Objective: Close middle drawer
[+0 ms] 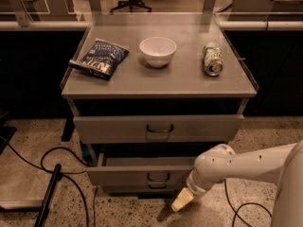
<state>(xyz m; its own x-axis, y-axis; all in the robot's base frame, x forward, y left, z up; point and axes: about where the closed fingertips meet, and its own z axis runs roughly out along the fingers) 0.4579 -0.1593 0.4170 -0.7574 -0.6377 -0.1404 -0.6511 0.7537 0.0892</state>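
The middle drawer [137, 174] is grey metal with a small dark loop handle [158, 177]. It stands pulled out a short way from the cabinet, below the taller top drawer [113, 128] and just above the lowest drawer [142, 189]. My white arm [246, 167] reaches in from the right. My gripper [182, 200] has a cream tip. It hangs low in front of the middle drawer's right front corner, close above the floor and pointing down and left.
On the cabinet top [189, 82] lie a blue snack bag [100, 57], a white bowl [157, 50] and a can on its side [213, 59]. Black cables [57, 167] and a dark pole [47, 197] lie on the speckled floor at the left. Another cable [236, 207] lies at the right.
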